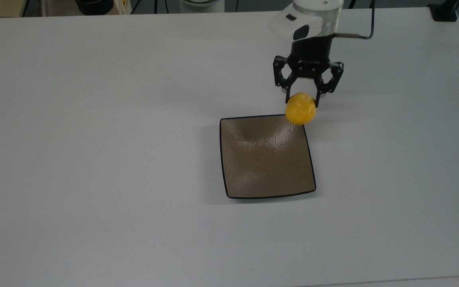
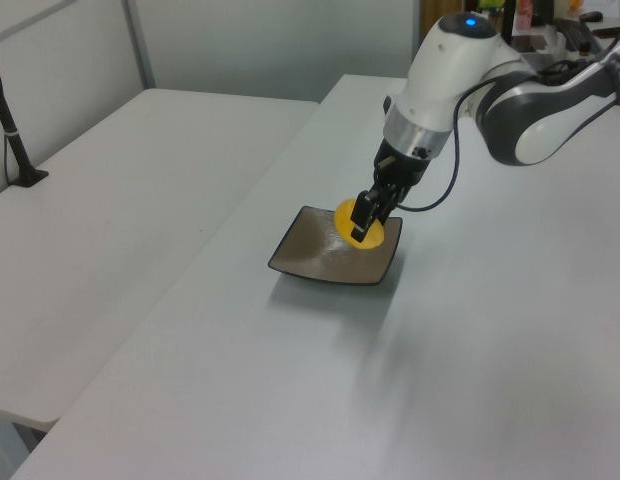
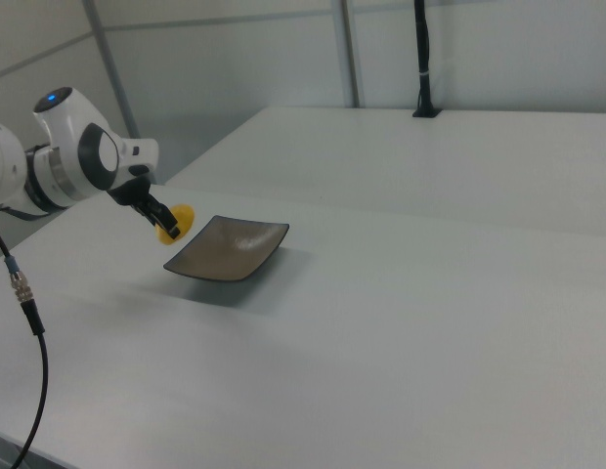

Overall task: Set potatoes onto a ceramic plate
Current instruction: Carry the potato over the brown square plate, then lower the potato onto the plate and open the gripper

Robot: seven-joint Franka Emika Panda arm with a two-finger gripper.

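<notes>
Carrying stage of the task: on the white worktop (image 1: pixel 94 159), the square brown ceramic plate (image 1: pixel 267 159) sits a little toward the top view's right of centre, glossy, dark-rimmed, its shallow textured dip bare. Above the plate's far right corner in the top view, the tool (image 1: pixel 302 100) hangs clenched on the potato (image 1: pixel 300 108), a small bright-yellow, glossy, lumpy egg shape held off the worktop and overlapping the plate's rim. In the left view the potato (image 2: pixel 352 220) looks over the plate's (image 2: pixel 320 255) far edge. Judged from here, the next move calls for bringing it in over the dip, lowering, then letting go gently, since so round a thing may roll.
</notes>
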